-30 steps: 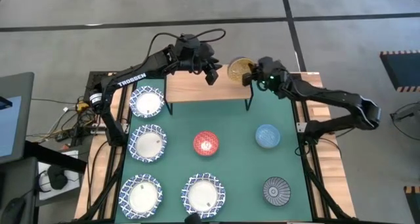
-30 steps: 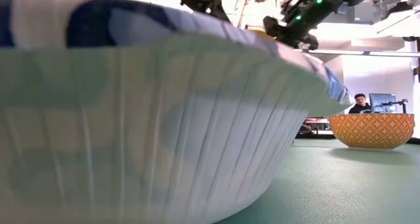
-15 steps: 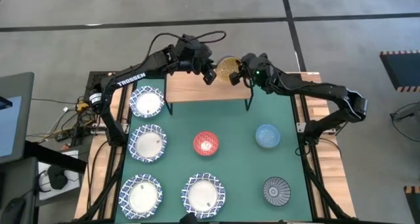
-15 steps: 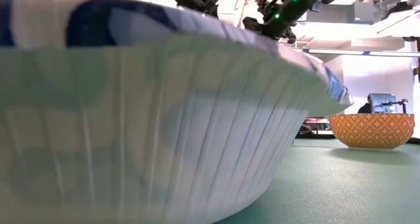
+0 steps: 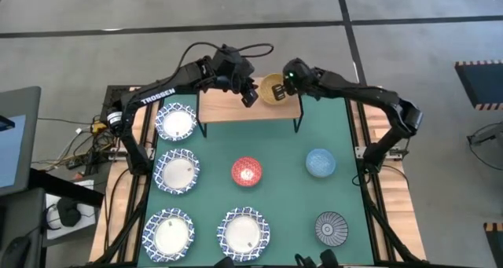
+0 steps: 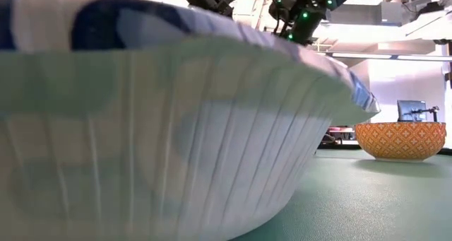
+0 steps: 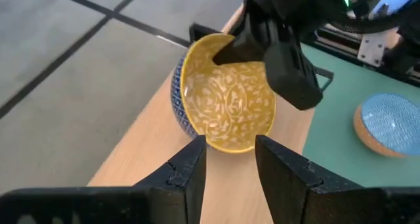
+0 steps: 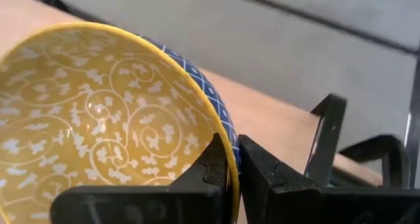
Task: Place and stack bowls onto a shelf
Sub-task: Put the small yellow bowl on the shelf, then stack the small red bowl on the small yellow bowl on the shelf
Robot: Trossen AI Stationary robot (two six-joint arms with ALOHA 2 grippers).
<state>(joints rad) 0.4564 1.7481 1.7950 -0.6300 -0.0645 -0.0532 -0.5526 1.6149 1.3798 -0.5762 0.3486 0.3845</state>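
- Right gripper (image 5: 277, 89) pinching the thin rim of the yellow bowl (image 5: 273, 88), one dark finger (image 8: 216, 161) inside the rim and the other outside, over the right half of the shelf (image 5: 224, 104).
- Holding that bowl tilted; glossy yellow inside with white scroll-and-leaf pattern, blue lattice on the outer wall, as seen in the right wrist view (image 8: 98, 112).
- Sitting just above or on the shelf plank; contact cannot be told.
- Left gripper (image 5: 250, 95) hovering just to the left of the yellow bowl (image 7: 226, 96), its flat dark fingers (image 7: 190, 168) spread apart and gripping nothing.
- Shelf showing as a pale, smooth wooden plank on thin black metal legs, standing at the far edge of the green mat (image 5: 283, 197).
- Lying on the matte green mat: four wide shallow lattice bowls with blue lattice rims and white centres — one at far left (image 5: 175, 122), one below it (image 5: 176, 170), two along the near edge (image 5: 170, 232) (image 5: 243, 232).
- Resting at mid-mat: a small round red bowl (image 5: 247, 171) with white speckling.
- Sitting on the right side: a pale blue bowl (image 5: 320, 163), and nearer, a grey ray-patterned bowl (image 5: 330, 227).
- Filling most of the low view: the ribbed white wall of a near lattice bowl (image 6: 155, 149); farther right on the mat, an orange patterned bowl (image 6: 400, 140).
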